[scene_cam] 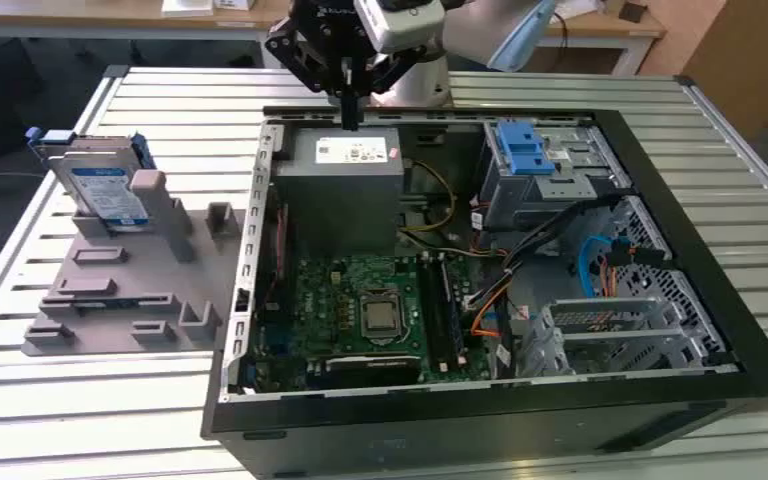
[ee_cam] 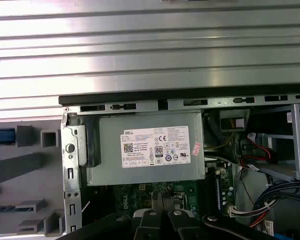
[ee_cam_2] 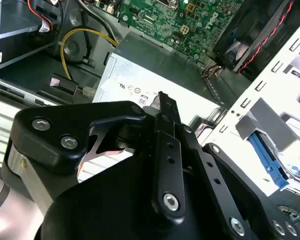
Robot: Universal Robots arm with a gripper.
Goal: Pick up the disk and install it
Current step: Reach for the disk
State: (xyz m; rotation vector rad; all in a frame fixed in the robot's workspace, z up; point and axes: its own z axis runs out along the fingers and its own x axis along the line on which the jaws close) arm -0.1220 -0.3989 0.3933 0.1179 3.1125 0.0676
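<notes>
The disk [scene_cam: 107,190] stands on edge in a grey holder [scene_cam: 131,290] on the table at the exterior view's left, its blue-and-white label facing out and blue rails along its sides. My gripper [scene_cam: 352,122] hangs over the back edge of the open computer case [scene_cam: 704,400], above the grey power supply box [scene_cam: 344,170], well to the right of the disk. Its black fingers are shut together with nothing between them, as both wrist views show [ee_cam_2: 162,97] [ee_cam: 160,214]. The disk's blue rail [ee_cam_2: 270,162] shows past the case wall in the second wrist view.
Inside the case lie the green motherboard [scene_cam: 371,300], a grey drive cage with a blue latch [scene_cam: 528,155], loose cables [scene_cam: 598,260] and a second metal cage [scene_cam: 611,330]. The slatted metal table [scene_cam: 744,180] runs all around the case.
</notes>
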